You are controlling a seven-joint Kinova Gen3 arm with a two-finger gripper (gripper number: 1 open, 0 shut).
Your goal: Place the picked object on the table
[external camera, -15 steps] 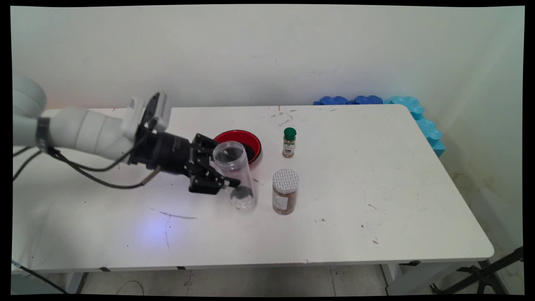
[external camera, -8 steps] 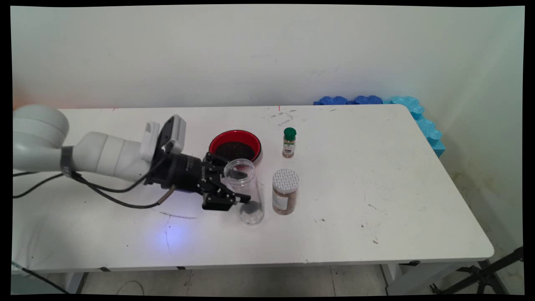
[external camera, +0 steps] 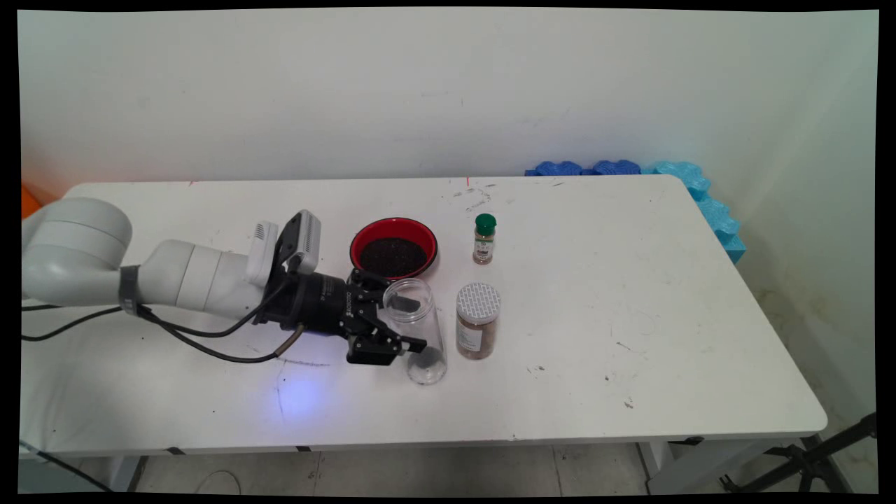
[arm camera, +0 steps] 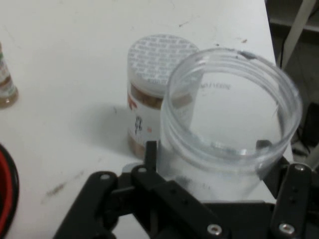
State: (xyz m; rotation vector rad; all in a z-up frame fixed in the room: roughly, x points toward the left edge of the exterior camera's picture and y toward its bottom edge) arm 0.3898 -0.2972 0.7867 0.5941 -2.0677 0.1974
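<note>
The end effector (external camera: 406,325) reaches in from the desk's left side, lying low and nearly level over the desk (external camera: 630,315), its fingers closed around a clear plastic jar (external camera: 420,329) with no lid — one finger (external camera: 413,344) on the jar's near side, the other on its far side, seen through the wall. In the hand view the end effector (arm camera: 214,164) clasps the clear plastic jar (arm camera: 232,134) just below its open rim, and the jar looks almost empty, with only a dark patch at its bottom in the main view. Whether the jar's base touches the desk or hangs just above it cannot be told. The jar stands close to upright, a little toward the desk's near edge from the middle. Just beside it, on the side toward the desk's right edge, stands a spice jar (external camera: 477,320) with a white patterned lid and brown contents, apart from the clear one; the hand view shows this spice jar (arm camera: 149,89) right behind the held jar. Farther back, a red bowl (external camera: 393,246) holding something dark sits behind the end effector — near it, not touching. To the bowl's right stands a small green-capped bottle (external camera: 484,239), upright. At the desk's far right corner, blue foam pieces (external camera: 672,183) lie along the wall.
</note>
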